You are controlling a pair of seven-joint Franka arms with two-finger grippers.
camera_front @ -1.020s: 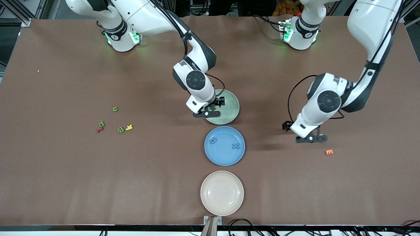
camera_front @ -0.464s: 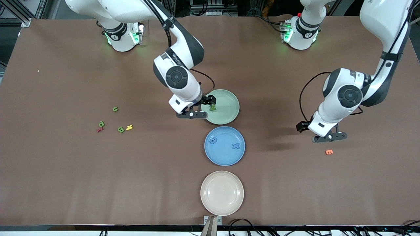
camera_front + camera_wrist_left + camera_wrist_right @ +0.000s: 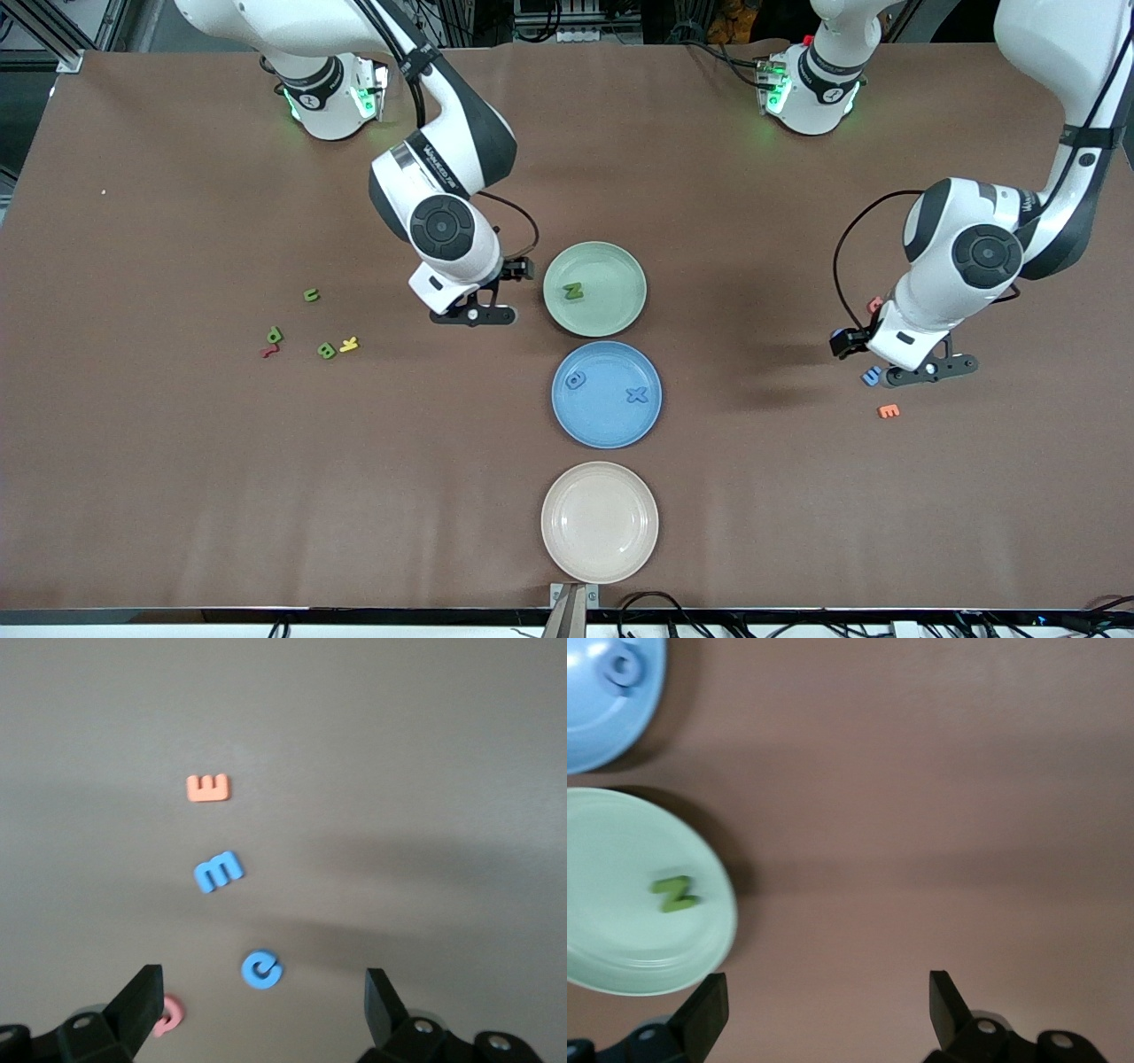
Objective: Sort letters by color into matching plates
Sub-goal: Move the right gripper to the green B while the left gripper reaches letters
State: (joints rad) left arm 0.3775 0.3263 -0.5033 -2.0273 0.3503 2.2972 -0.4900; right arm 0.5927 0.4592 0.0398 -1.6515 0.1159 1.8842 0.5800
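The right gripper (image 3: pixel 493 292) hangs over bare table just beside the mint green plate (image 3: pixel 620 310), on the side toward the right arm's end, its fingers (image 3: pixel 704 1010) spread wide with nothing between them. In that plate lies one green letter (image 3: pixel 573 291), flat, near the rim closest to the gripper; it reads as an N or Z, its long axis slightly slanted across the plate. Nearer the front camera sits the blue plate (image 3: pixel 607 425), holding two blue letters: a round one (image 3: pixel 576 380) and an X (image 3: pixel 637 395), well apart. Nearer still is the cream plate (image 3: pixel 600 523).

The left gripper (image 3: pixel 912 359) hovers toward the left arm's end of the table, fingers (image 3: pixel 142 1001) spread wide and empty. Under it, on the table, lie a blue c (image 3: pixel 260 969), a blue m (image 3: pixel 217 871) lying slanted, an orange E (image 3: pixel 208 788) and a pink letter (image 3: pixel 168 1013) partly hidden by one finger.

Toward the right arm's end lies a loose cluster: a green u (image 3: pixel 311 295), a green d-shaped letter (image 3: pixel 275 335), a green B (image 3: pixel 326 350), a yellow K (image 3: pixel 349 344) and a red piece (image 3: pixel 268 351).
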